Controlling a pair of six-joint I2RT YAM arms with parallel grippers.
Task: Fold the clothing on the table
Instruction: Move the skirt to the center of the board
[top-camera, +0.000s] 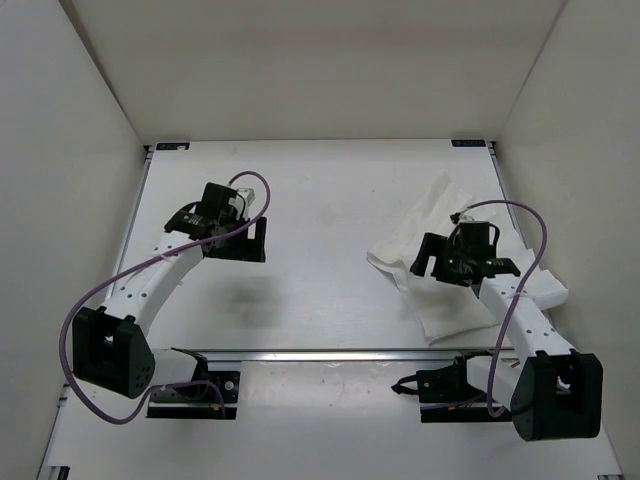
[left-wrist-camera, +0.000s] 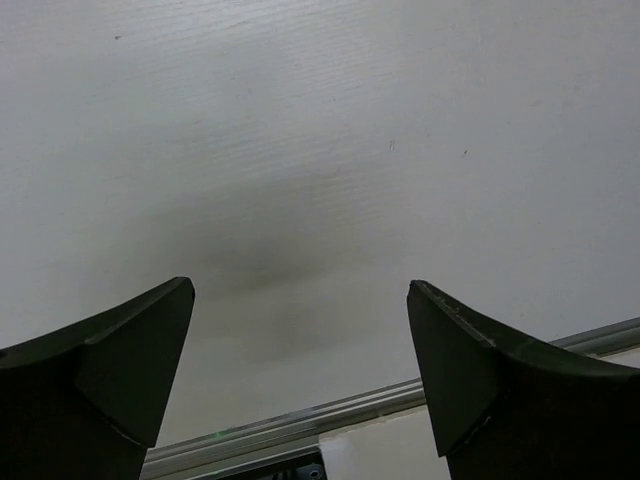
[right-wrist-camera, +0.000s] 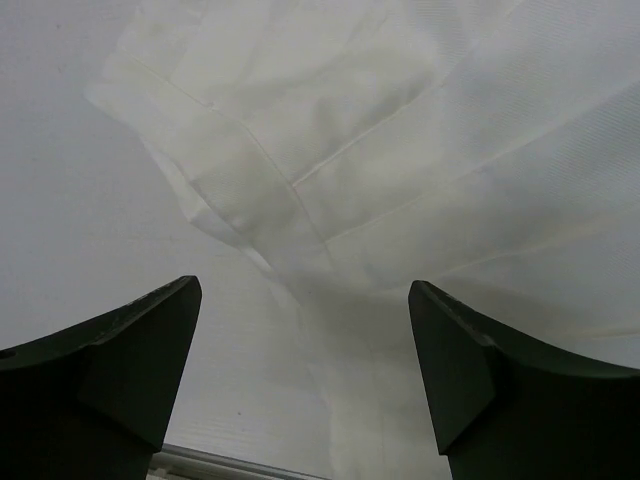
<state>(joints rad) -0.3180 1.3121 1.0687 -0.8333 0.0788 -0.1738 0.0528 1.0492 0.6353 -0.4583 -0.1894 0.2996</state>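
The clothing (top-camera: 440, 215) is a crumpled white garment lying on the right side of the white table (top-camera: 330, 200). My right gripper (top-camera: 458, 270) hovers over its middle, open, with nothing between its fingers. In the right wrist view the clothing (right-wrist-camera: 380, 130) shows folds and a hem edge just beyond the right gripper (right-wrist-camera: 305, 285), and bare table lies to its left. My left gripper (top-camera: 240, 245) hangs open over bare table at centre left, well apart from the garment. The left wrist view shows the left gripper (left-wrist-camera: 300, 285) open above the table (left-wrist-camera: 320, 150) and its own shadow.
A metal rail (top-camera: 330, 355) runs across the near side in front of both arm bases; the rail (left-wrist-camera: 300, 425) also appears low in the left wrist view. White walls (top-camera: 90, 90) enclose the table on the left, back and right. Purple cables (top-camera: 90, 300) loop off each arm.
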